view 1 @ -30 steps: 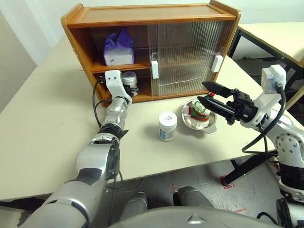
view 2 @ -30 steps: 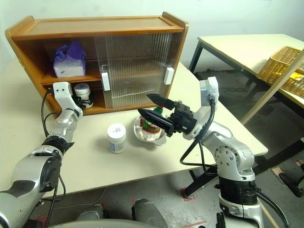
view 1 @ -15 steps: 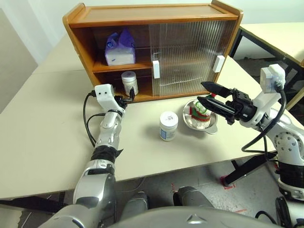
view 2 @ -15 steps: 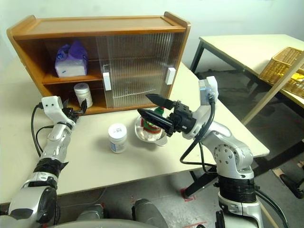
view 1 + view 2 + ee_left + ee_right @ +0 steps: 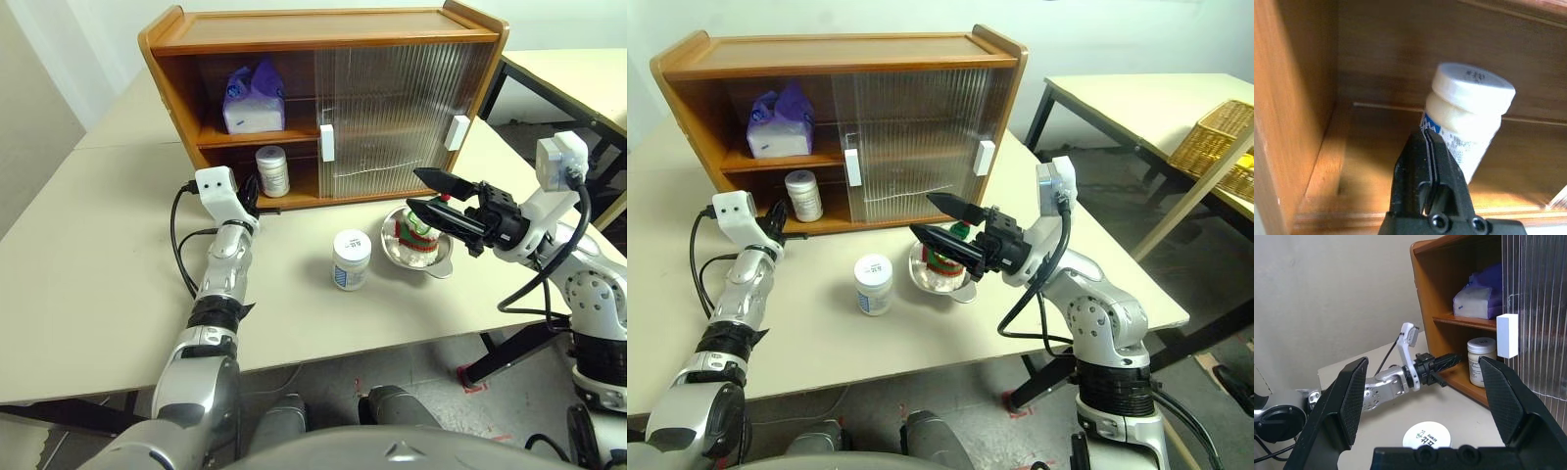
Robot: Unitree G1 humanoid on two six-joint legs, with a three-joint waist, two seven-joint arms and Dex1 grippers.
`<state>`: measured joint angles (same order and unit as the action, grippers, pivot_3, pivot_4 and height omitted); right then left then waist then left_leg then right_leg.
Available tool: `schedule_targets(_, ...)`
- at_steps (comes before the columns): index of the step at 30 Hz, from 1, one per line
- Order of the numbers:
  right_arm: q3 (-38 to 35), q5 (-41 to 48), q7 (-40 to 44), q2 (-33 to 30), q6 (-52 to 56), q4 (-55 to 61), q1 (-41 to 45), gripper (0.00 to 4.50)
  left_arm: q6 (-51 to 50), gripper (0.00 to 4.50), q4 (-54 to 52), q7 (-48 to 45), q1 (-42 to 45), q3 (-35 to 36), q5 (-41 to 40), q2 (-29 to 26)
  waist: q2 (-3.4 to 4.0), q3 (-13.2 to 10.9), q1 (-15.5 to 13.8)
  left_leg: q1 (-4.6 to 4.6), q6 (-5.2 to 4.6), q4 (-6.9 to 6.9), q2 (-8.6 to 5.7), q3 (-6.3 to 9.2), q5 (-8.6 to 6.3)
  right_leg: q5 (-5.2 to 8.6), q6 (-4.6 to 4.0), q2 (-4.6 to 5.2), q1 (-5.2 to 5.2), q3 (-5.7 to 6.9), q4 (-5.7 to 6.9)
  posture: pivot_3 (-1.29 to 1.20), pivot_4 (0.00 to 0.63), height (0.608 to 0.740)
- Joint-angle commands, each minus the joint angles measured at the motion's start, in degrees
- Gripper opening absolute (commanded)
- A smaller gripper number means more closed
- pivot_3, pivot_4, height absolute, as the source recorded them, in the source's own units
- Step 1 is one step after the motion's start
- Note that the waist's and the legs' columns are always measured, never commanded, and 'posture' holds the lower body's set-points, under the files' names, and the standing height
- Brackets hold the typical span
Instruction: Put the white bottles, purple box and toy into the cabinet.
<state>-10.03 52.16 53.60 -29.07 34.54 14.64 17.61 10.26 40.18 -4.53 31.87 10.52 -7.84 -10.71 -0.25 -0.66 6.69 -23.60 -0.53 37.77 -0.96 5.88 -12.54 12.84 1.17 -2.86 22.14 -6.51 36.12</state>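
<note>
- One white bottle [image 5: 271, 170] stands upright on the lower shelf of the cabinet [image 5: 323, 29]. It sits at about 1 o'clock from the left gripper [image 5: 251, 194], just beyond its tips and not touching them.
- The left gripper has its fingers pressed together, holding nothing, at the front edge of the lower shelf.
- The right gripper [image 5: 427, 192] is spread wide and empty, hovering over the steel bowl [image 5: 392, 257]. The second white bottle [image 5: 349, 259] stands on the table [image 5: 88, 245] at its 8 o'clock.
- The purple box [image 5: 254, 100] lies on the upper shelf.
- The toy [image 5: 415, 234] sits in the steel bowl.
</note>
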Motion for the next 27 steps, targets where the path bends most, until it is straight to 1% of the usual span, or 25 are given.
schedule_targets(1, -0.11, 0.3, -0.39, -0.13, 0.34, 0.71, 0.0, 4.5, 0.06, 0.02, 4.68, 0.89, 1.58, 0.31, 0.96, -0.66, 0.0, 0.0, 0.01, 0.0, -0.01, 0.0, 0.01, -0.01, 0.0, 0.0, 0.0, 0.0, 0.0, -0.01, 0.0, -0.2, 0.012, 0.74)
schedule_targets(9, -0.31, 0.54, -0.79, -0.47, 0.71, 1.02, 0.1, 4.5, 3.39, 0.02, 18.59, 1.59, 9.74, 0.4, 1.86, -1.14, -0.01, 0.0, -0.01, 0.0, -0.13, 0.01, 0.02, -0.03, 0.05, -0.02, 0.03, -0.01, 0.02, -0.1, 0.0, -0.21, 0.014, 0.74)
schedule_targets(13, -0.41, 0.63, -0.94, -0.66, 0.79, 1.18, 0.1, 4.5, 4.76, 0.02, 23.13, 1.71, 12.33, 0.35, 2.09, -1.31, -0.01, -0.01, 0.19, 0.01, -0.4, 0.0, 0.03, -0.09, 0.15, -0.01, 0.05, -0.05, 0.02, -0.18, -0.01, -0.21, 0.014, 0.74)
schedule_targets(17, -0.45, 0.78, -1.29, -0.71, 0.82, 1.59, -0.08, 4.5, 5.48, 0.02, 26.15, 1.59, 14.22, 0.1, 2.24, -1.21, -0.01, -0.01, 0.27, 0.0, -0.57, 0.0, 0.01, -0.16, 0.21, -0.01, 0.09, -0.1, 0.05, -0.21, -0.02, -0.21, 0.014, 0.74)
schedule_targets(19, -0.44, 0.84, -1.48, -0.69, 0.86, 1.78, -0.11, 4.5, 5.64, 0.02, 27.26, 1.4, 14.66, -0.06, 2.38, -1.08, 0.0, -0.01, 0.29, 0.0, -0.63, 0.0, -0.38, -0.19, 0.22, -0.01, 0.11, -0.11, 0.05, -0.23, -0.03, -0.21, 0.014, 0.74)
schedule_targets(21, -0.6, 0.94, -1.5, -0.83, 0.9, 1.81, -0.16, 4.5, 5.55, 0.02, 28.28, 1.06, 15.11, -0.26, 2.52, -0.68, 0.0, -0.01, 0.37, 0.0, -0.67, 0.01, -0.43, -0.19, 0.22, -0.02, 0.15, -0.1, 0.05, -0.28, -0.03, -0.23, 0.012, 0.74)
schedule_targets(27, -0.8, 1.27, -1.87, -1.16, 0.89, 2.19, -0.54, 4.5, 5.44, 0.02, 30.05, -0.2, 16.66, -0.75, 2.96, 0.46, -0.01, -0.01, 0.69, -0.01, -0.76, 0.03, -0.58, -0.2, 0.22, -0.01, 0.25, 0.01, 0.04, -0.31, -0.03, -0.24, 0.012, 0.74)
